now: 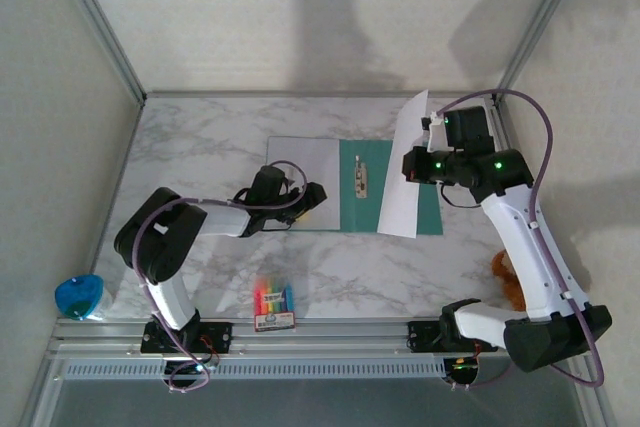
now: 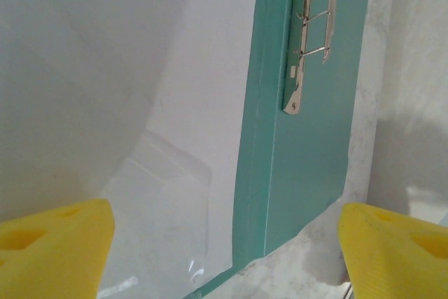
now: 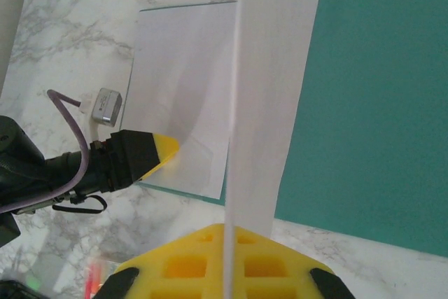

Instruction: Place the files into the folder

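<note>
Currently right end effector [image 3: 225, 243] pinched a file [image 3: 273, 68] edge-on, open folder [image 3: 371, 103] lying beneath and ahead of it. Left end effector [image 2: 224, 257] spread, just over second file [image 2: 140, 103]. Looked best lowered flat, squared to the folder, released late.

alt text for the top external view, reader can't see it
An open teal folder lies on a marble table, and the right gripper holds a white paper sheet over its right panel. The open left gripper is at the near edge of a second sheet on the left panel; a crayon box lies near the arm bases.
</note>
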